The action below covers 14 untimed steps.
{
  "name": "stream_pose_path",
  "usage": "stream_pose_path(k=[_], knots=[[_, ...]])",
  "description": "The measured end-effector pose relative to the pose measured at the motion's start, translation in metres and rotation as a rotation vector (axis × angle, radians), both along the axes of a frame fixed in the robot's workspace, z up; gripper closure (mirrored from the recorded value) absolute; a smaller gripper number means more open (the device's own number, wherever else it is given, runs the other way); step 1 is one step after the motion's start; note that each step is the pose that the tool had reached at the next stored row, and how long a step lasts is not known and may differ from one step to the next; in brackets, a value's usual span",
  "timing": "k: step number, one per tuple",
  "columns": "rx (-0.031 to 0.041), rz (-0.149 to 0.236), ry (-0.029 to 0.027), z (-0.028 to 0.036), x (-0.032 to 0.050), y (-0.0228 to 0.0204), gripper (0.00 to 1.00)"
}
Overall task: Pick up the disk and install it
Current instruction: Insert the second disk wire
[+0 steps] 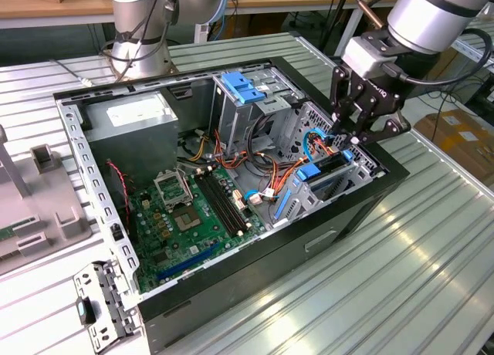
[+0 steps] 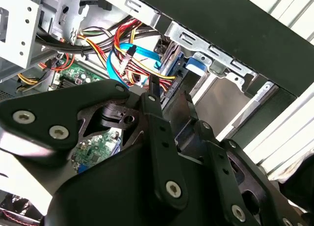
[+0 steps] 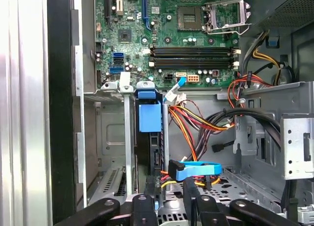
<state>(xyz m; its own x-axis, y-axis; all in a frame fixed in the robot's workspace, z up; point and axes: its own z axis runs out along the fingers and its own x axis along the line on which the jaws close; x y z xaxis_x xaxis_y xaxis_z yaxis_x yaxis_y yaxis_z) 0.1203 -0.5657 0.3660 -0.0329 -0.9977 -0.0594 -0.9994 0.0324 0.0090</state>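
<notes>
The gripper [image 1: 356, 136] hovered over the drive bay [image 3: 115, 137], fingers parted above the cables beside the disk [image 3: 149, 137] standing on edge in its slot, where the nearby SATA cable [image 3: 196, 168] and power wires [image 3: 196, 123] risked snagging.

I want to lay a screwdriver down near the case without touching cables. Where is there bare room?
The ribbed metal table lies bare along the computer case, on the exterior view's right. Inside, the drive bay under the gripper is crowded with orange and blue cables beside the disk standing in its slot.
</notes>
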Motion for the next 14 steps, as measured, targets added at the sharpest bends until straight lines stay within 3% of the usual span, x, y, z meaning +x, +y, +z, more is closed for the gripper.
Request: stream_pose_path(k=[1, 3, 5, 14], knots=[[0.0001, 0.0, 0.0, -0.0001, 0.0001, 0.0009, 0.64], [-0.0001, 0.001, 0.0, 0.0001, 0.0002, 0.0081, 0.64], [0.0, 0.001, 0.0, 0.0, 0.0002, 0.0108, 0.64], [0.0026, 0.001, 0.0, 0.0032, -0.0027, 0.0109, 0.64]])
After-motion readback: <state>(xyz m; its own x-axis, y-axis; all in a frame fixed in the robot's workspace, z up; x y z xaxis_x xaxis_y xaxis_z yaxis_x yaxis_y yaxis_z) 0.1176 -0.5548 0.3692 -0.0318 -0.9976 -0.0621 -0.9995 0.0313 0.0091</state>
